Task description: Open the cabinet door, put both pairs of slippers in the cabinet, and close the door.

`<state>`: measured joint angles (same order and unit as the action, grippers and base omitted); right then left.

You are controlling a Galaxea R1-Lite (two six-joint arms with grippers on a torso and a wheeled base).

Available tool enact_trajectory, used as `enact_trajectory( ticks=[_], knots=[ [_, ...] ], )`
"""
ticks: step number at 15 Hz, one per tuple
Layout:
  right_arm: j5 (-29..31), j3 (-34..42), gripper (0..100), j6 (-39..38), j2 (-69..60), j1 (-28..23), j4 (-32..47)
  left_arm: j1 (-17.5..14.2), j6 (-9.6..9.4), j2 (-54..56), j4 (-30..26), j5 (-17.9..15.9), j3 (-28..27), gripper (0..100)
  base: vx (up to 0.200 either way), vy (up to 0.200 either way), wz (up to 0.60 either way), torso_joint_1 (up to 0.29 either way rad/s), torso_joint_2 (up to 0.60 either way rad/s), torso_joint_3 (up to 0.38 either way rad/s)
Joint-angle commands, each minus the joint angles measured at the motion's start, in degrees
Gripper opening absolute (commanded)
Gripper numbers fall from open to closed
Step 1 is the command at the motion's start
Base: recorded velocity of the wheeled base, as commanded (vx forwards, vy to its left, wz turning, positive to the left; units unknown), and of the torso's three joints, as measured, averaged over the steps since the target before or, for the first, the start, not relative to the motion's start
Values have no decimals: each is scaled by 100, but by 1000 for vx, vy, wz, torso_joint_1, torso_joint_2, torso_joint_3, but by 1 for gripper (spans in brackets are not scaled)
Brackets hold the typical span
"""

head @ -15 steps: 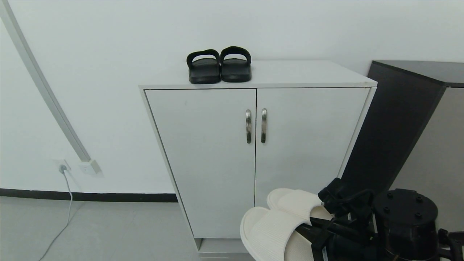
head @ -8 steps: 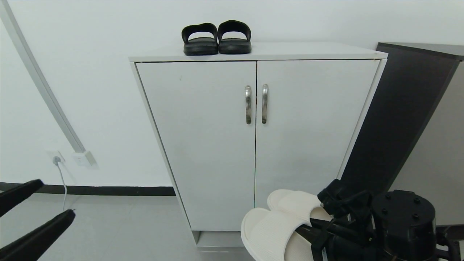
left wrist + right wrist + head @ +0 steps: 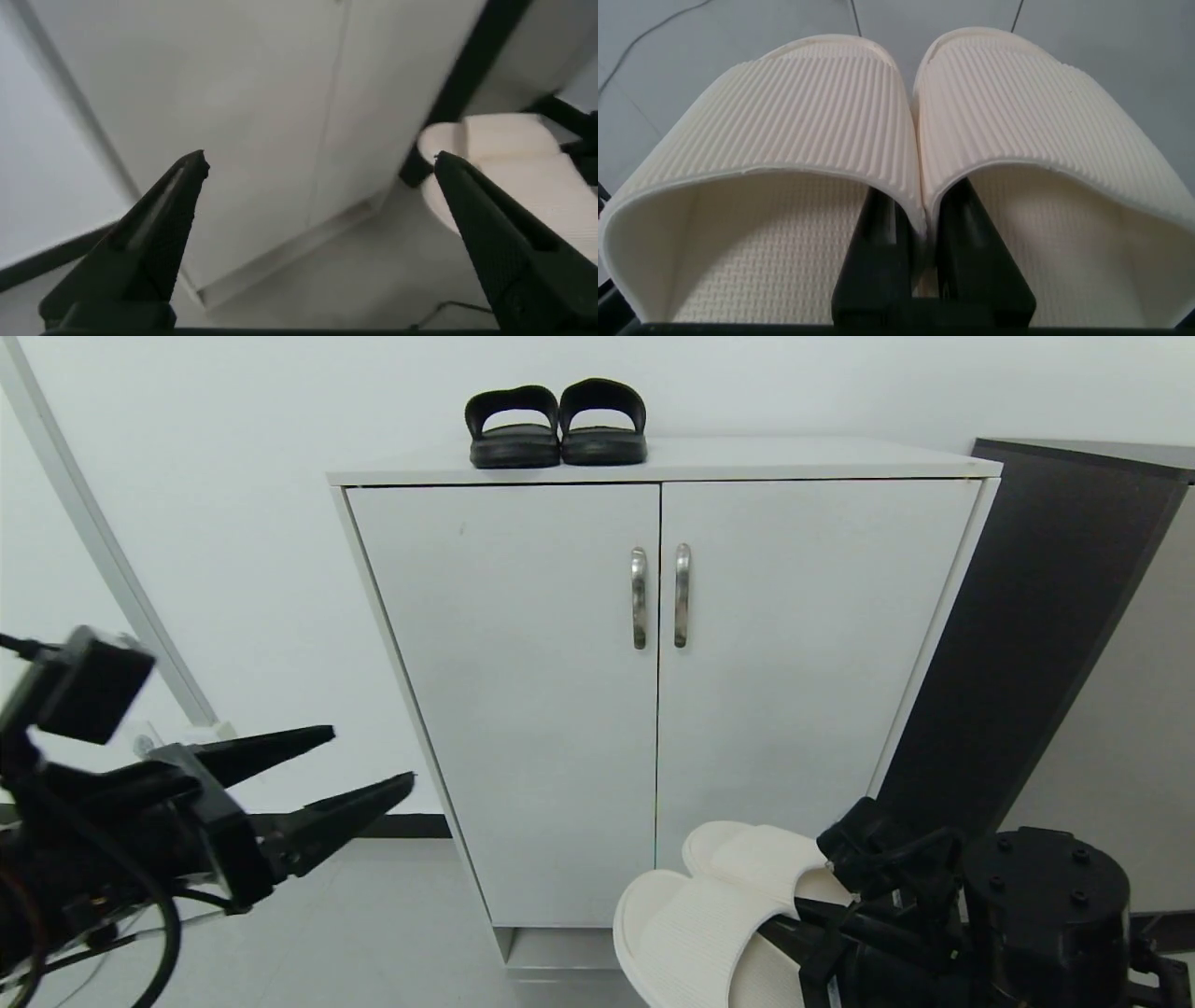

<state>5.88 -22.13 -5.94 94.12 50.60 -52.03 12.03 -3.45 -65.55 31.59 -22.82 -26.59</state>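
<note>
Head view: cabinet (image 3: 523,709) fills the middle w/ both doors shut, L-door handle (image 3: 639,597) & R-door handle (image 3: 681,595) side by side at the centre seam, so step 1 isn't done yet. Black slippers (image 3: 556,425) sit on the cabinet top at 12 o'clock, side by side & touching. Their long axis runs 12–6, and I judge heels face the robot w/ toes twd the wall. White slippers (image 3: 719,915) are at 5 o'clock, up off the floor (image 3: 373,933), held by the R gripper (image 3: 822,919) just in front of the lower R door (image 3: 794,663). Their toes aim approx 10 o'clock, long axis 10–4, soles down. L gripper (image 3: 372,756) hangs at 8 o'clock, tips just short of the cabinet's L side in view, spread wide w/ nothing between, tips aimed twd 2 o'clock. Left wrist view: its 2 fingers (image 3: 149,252) are splayed far apart & empty, w/ the cabinet front beyond them & the white pair's toe near 1 of them. Right wrist view: the R fingers (image 3: 878,261) go 1 inside each slipper & squeeze the 2 inner side walls together, so both are pinched as 1 bundle w/ toes pointing straight away from the wrist. Tally: 1 pair in hand, 0 of 2 stored. Left to do: open a door, stow the white pair, fetch & stow the black pair, close up. The empty L gripper looks the likely 1 for a handle.
</note>
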Motion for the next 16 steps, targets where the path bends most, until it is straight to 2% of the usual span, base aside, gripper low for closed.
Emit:
enact_trajectory(
  ticks=[1, 4, 5, 8, 11, 12, 14, 16],
  knots=[
    [-8, 7, 0, -4, 18, 11, -27, 695, 99, -846, 76, 58, -426, 100, 0, 0, 0, 0, 0, 0],
    [-43, 15, 0, -13, 27, 11, -62, 1513, 732, -1215, 76, 102, -1182, 100, 0, 0, 0, 0, 0, 0],
    [-69, 42, 0, -22, 27, 11, -62, 1724, 881, -1311, 76, 155, -1349, 100, 0, 0, 0, 0, 0, 0],
    [-104, 50, 0, -4, 53, 2, -79, 1794, 960, -1812, 146, 120, -1736, 100, 0, 0, 0, 0, 0, 0],
    [-87, 50, 0, -4, 62, -7, -185, 1811, 1022, -2559, 1166, 41, -1832, 100, 0, 0, 0, 0, 0, 0],
    [-87, 68, 0, 5, 53, -33, -194, 1891, 1154, -2832, 1377, 50, -1964, 100, 0, 0, 0, 0, 0, 0],
    [-78, 209, 0, 31, 45, -33, -194, 1917, 1321, -3087, 1412, 32, -2237, 100, 0, 0, 0, 0, 0, 0],
    [-104, 209, 0, 84, 80, -33, -194, 1926, 1356, -3263, 1359, -91, -2571, 100, 0, 0, 0, 0, 0, 0]
  ],
)
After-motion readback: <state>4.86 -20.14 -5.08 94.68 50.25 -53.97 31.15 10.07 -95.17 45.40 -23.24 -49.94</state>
